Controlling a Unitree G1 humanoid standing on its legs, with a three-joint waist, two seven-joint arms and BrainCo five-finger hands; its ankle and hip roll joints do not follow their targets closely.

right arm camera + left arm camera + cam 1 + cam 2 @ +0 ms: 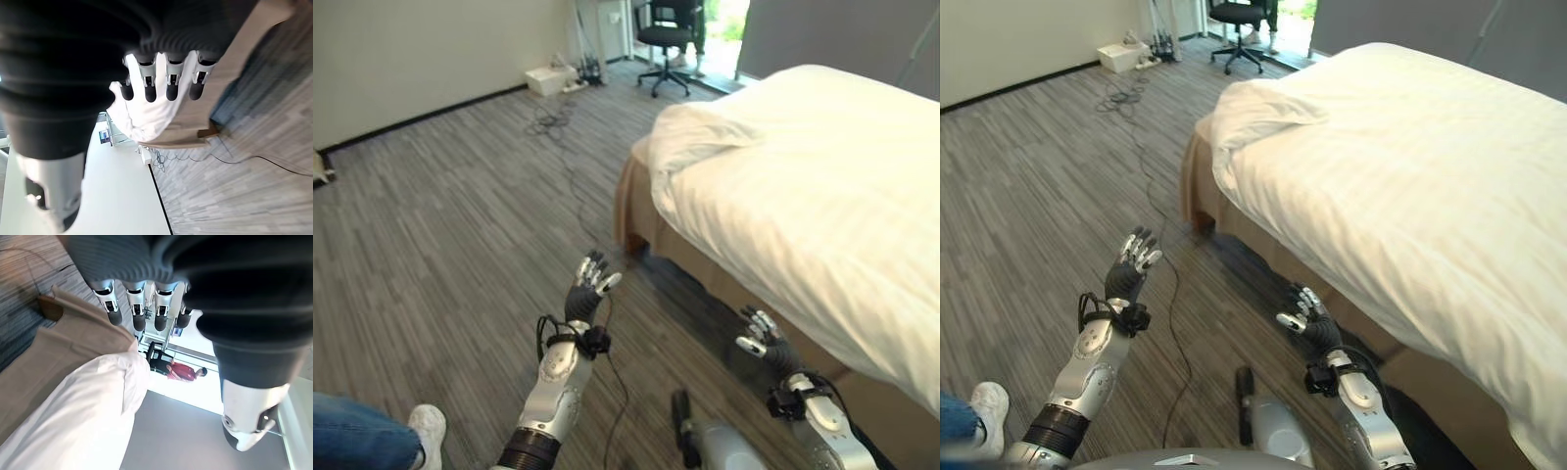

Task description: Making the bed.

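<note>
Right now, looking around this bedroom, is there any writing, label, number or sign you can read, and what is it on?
None can be read.
White box on the floor by the far wall: any print is too small to tell.
White duvet and tan bed skirt: plain, no text.
Office chair: no readable label.
Left hand and right hand: no markings legible.

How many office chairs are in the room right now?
1. A black office chair stands at the far end of the room near the bright doorway, past the far corner of the bed. The bed may hide others.
</note>
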